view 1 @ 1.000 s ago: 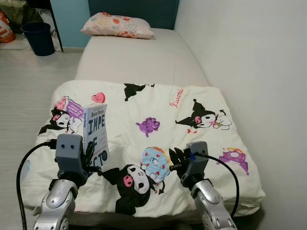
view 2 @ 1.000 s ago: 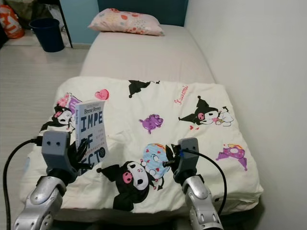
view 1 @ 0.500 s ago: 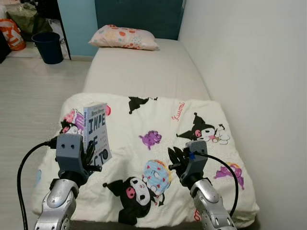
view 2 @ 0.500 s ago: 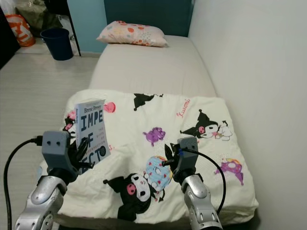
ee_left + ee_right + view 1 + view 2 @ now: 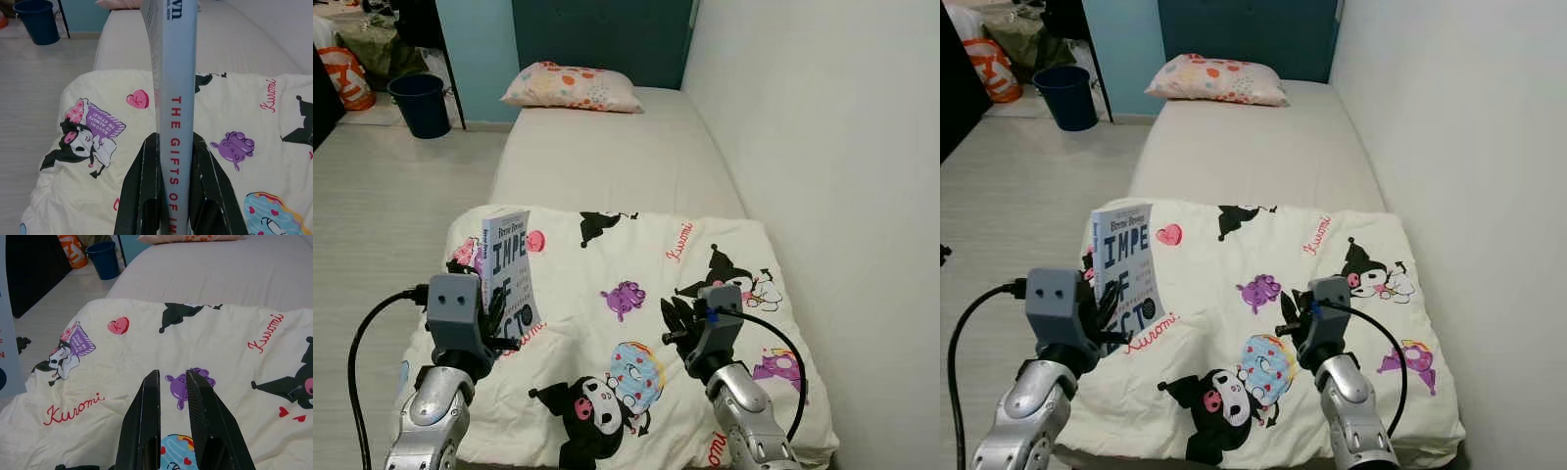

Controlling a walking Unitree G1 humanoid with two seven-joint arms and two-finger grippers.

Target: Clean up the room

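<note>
**Book up in the left gripper, bed below**

You're looking down at the bed [image 5: 607, 147], long and pale, running away from you along the right-hand wall, with a pillow [image 5: 573, 86] at its far end. Over the near half lies the cartoon-print blanket [image 5: 636, 294], spread fairly flat. Off on the floor at far left stands a dark bin [image 5: 419, 103].

Now the book [image 5: 507, 279]: you've got it in the air above the blanket's left side, held upright with the cover facing you. Your left gripper [image 5: 173, 196] is clamped on its lower end, one finger on each cover and the spine between them, as the left wrist view shows. Your right gripper [image 5: 171, 431] hovers over the middle of the blanket holding nothing, its fingers drawn close with a narrow gap between them.

On handling, I'd judge the book a light, stiffish paperback, not fragile, though the glossy covers could slip. You're gripping low, so the tall free end may lever and swing when you turn. Keep the squeeze firm and moves gentle. If you regrip, take it nearer mid-spine.
</note>
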